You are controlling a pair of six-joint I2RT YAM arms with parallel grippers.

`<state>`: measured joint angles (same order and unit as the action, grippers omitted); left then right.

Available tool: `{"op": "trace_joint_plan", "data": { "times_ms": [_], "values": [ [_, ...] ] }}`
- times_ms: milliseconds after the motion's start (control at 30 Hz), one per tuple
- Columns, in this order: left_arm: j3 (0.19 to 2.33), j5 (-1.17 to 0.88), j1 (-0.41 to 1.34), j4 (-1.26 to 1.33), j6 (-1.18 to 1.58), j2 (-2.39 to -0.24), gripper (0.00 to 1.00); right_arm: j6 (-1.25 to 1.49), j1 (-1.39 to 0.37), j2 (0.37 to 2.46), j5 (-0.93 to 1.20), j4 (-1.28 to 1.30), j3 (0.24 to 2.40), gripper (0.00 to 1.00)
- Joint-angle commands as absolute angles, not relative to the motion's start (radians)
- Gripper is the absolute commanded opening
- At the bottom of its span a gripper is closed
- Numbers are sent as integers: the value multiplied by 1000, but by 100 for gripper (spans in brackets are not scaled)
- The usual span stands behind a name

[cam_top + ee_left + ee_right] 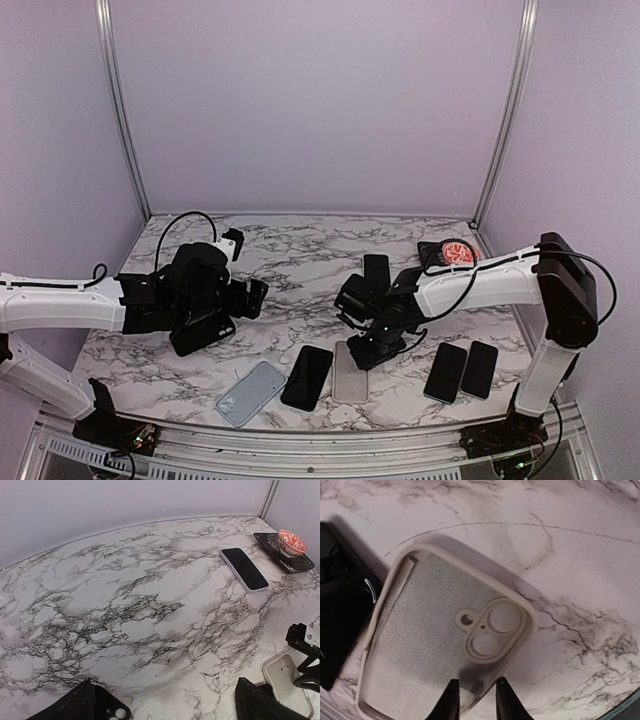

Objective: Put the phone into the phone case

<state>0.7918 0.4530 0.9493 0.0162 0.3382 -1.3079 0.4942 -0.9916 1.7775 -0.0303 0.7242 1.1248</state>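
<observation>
A beige phone case (420, 645) lies open side up, camera cutout toward my right gripper (476, 696). The right jaws stand a little apart, straddling the case's rim near the cutout, one finger over the inside and one outside. In the top view this case (350, 378) lies just below the right gripper (362, 335). A black phone (307, 377) lies face up beside the case on its left, and also shows in the right wrist view (340, 625). My left gripper (165, 702) is wide open and empty, well above the marble, with a black case (112, 711) by its left finger.
A light blue case (250, 392) lies at the front left. Two dark phones (461, 370) lie at the front right. A phone in a white case (245, 569) lies farther back. A red patterned bowl (292, 542) stands on a black tray (270, 542) at the back right.
</observation>
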Motion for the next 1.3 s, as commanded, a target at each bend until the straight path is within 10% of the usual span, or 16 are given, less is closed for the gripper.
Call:
{"op": "trace_joint_plan", "data": {
  "times_ms": [0, 400, 700, 800, 967, 1267],
  "values": [
    [776, 464, 953, 6, 339, -1311, 99, 540, -1001, 1794, -11, 692, 1114, 15],
    [778, 457, 954, 9, 294, -1342, 99, 439, -863, 1853, -197, 740, 1252, 0],
    [784, 236, 1065, -36, 170, -1440, 64, 400, -841, 1876, -272, 784, 1321, 0],
    [764, 154, 1100, -53, 131, -1438, 56, 392, -842, 1862, -300, 821, 1352, 21],
    [734, -19, 1149, -122, 125, -1411, 41, 409, -909, 1781, -237, 822, 1368, 25],
    [685, -72, 1266, -256, 188, -1409, 34, 489, -1026, 1836, 103, 623, 1224, 19]
  ]
}}
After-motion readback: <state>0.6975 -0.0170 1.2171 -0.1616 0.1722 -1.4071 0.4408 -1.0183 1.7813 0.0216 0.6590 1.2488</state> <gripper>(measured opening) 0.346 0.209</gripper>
